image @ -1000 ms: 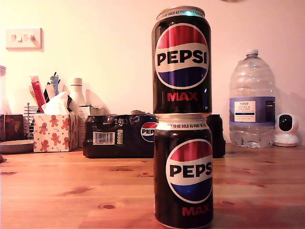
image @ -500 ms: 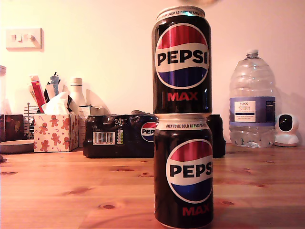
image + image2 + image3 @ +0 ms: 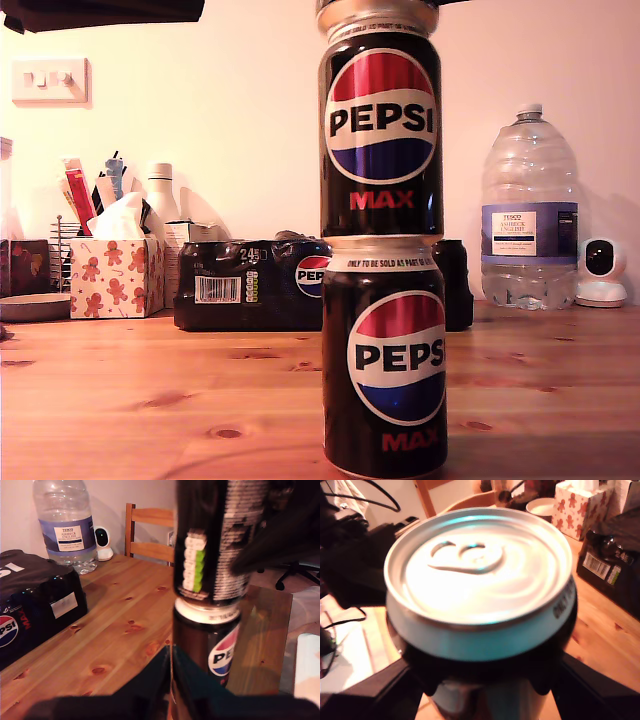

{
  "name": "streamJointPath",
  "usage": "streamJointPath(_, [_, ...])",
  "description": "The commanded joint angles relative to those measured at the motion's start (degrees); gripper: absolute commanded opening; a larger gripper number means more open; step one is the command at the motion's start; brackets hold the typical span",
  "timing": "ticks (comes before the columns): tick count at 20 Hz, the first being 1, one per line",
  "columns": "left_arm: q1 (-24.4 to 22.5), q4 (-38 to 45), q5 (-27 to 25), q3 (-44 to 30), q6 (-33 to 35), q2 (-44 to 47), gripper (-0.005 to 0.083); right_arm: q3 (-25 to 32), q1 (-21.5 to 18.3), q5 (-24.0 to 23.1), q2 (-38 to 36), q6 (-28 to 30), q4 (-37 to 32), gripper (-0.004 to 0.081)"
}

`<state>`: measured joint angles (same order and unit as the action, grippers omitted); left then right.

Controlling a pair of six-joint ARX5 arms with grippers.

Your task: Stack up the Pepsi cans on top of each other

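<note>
Two black Pepsi cans stand stacked on the wooden table [image 3: 150,390] near the exterior view's middle, the lower can [image 3: 385,370] bearing the upper can [image 3: 380,130]. The silver base of a third can [image 3: 375,12] shows at the top edge, right at the upper can's rim; I cannot tell if they touch. My second gripper [image 3: 485,690] is shut on that third can [image 3: 480,575], whose lid and tab fill its view. In the first wrist view one can [image 3: 215,540] sits over another [image 3: 210,640]. My first gripper [image 3: 170,685] is beside them, fingers together, holding nothing.
A dark arm part [image 3: 100,10] hangs at the exterior view's top left. Behind the stack lie a shrink-wrapped multipack [image 3: 250,285], a big water bottle [image 3: 528,210], a white camera [image 3: 600,272] and a gingerbread tissue box [image 3: 115,275]. A wooden chair [image 3: 150,532] stands past the table.
The third can's base has come down onto the top of the stack at the exterior view's top edge. A dark arm part has entered at that view's top left.
</note>
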<state>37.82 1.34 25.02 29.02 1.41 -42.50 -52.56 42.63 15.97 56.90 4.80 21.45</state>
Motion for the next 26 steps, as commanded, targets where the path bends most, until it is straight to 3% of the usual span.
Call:
streamJointPath(1, [-0.1, 0.4, 0.0, -0.6, -0.4, -0.1, -0.0019, -2.0, 0.3, -0.1, -0.1, 0.2, -1.0, 0.0187])
streamJointPath(14, [-0.1, 0.4, 0.0, -0.6, 0.4, -0.1, -0.0019, -2.0, 2.9, -0.1, -0.1, 1.2, 2.0, 0.0187])
streamJointPath(21, [-0.1, 0.4, 0.0, -0.6, 0.3, -0.1, -0.0019, -2.0, 3.2, -4.5, -0.1, 1.3, 3.8, 0.0187])
streamJointPath(26, [-0.1, 0.4, 0.0, -0.6, 0.4, -0.1, -0.0019, -2.0, 3.2, -4.5, -0.1, 1.2, 4.0, 0.0187])
